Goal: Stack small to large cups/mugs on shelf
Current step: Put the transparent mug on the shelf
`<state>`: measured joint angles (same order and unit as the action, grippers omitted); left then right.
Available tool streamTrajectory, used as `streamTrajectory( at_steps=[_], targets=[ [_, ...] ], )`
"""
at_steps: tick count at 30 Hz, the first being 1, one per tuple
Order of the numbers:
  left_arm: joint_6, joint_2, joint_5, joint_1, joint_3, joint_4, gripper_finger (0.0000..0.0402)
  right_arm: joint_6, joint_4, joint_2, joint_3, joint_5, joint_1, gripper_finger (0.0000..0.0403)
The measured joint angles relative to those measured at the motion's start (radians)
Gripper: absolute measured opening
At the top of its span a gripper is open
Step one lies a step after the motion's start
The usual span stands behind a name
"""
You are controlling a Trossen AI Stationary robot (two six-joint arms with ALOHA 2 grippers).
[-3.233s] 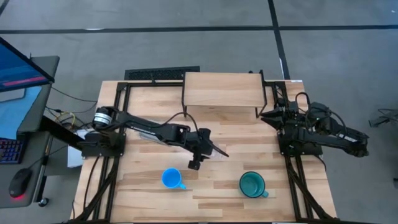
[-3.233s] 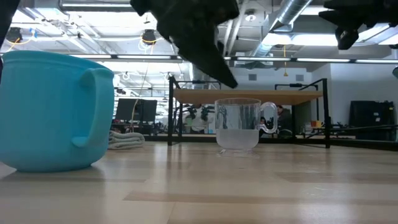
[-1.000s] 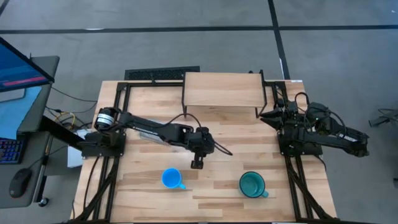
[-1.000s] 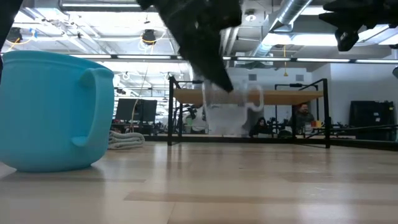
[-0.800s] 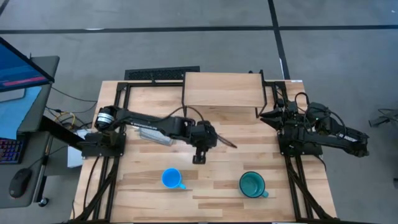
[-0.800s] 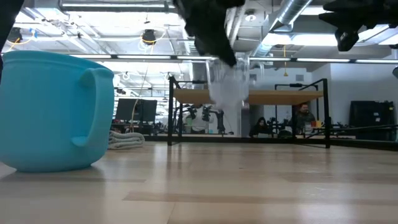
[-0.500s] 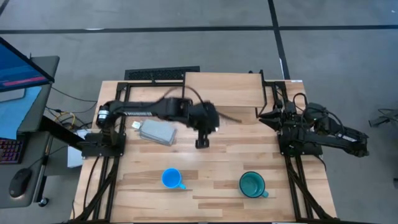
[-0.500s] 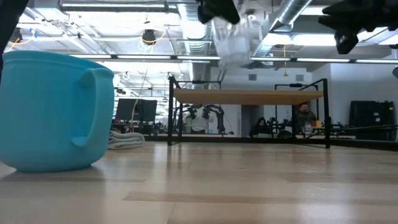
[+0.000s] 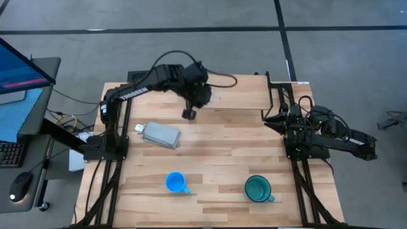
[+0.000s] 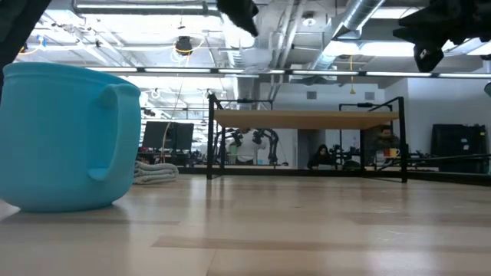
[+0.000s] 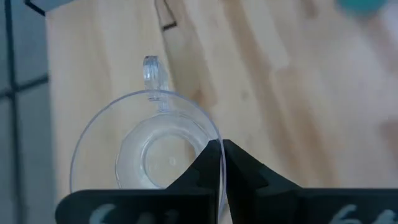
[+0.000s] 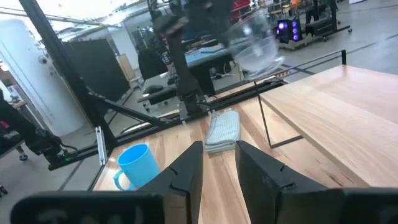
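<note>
My left gripper (image 9: 205, 95) is high above the left end of the light-wood shelf (image 9: 238, 92), shut on the small clear glass cup (image 11: 146, 146). The right wrist view shows this cup (image 12: 255, 40) in the air over the shelf (image 12: 336, 106). The blue mug (image 9: 175, 182) and the teal-green mug (image 9: 258, 188) stand upright on their bases near the table's front edge. My right gripper (image 12: 217, 149) waits open at the table's right side (image 9: 270, 117), holding nothing. My left gripper pinches the glass cup's rim (image 11: 211, 146) between its two fingers, one finger inside the cup and one outside, roughly a quarter turn round from the handle (image 11: 152, 68). The fingers slant down from above. The cup hangs upright, mouth up, clear of shelf and table.
A folded grey cloth (image 9: 161, 135) lies on the table's left half, between the shelf and the blue mug. The shelf stands on black legs at the far edge. In the low view the blue mug (image 10: 69, 138) fills the left foreground.
My left gripper has shut on the glass cup, risen and swung toward the table's far edge, turning about its own axis as it went. The cup has gone from the middle of the table to high above the shelf's left end.
</note>
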<state>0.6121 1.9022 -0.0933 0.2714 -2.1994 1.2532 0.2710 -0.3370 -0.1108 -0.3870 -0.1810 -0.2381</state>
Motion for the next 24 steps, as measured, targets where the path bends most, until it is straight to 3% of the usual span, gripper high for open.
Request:
streamTrajectory(
  at_steps=[4,11,24],
  targets=[
    [0.237,0.000,-0.053,0.075,0.000,0.014,0.0000,0.002,0.000,0.000,0.000,0.002,0.000,0.0118],
    [0.471,0.000,-0.258,0.185,0.000,0.016,0.0000,0.028,0.000,0.000,0.000,0.108,0.000,0.0118],
    [0.779,0.036,-0.387,0.323,0.008,0.077,0.0000,0.086,0.001,0.000,0.000,0.376,0.000,0.0118]
  ],
)
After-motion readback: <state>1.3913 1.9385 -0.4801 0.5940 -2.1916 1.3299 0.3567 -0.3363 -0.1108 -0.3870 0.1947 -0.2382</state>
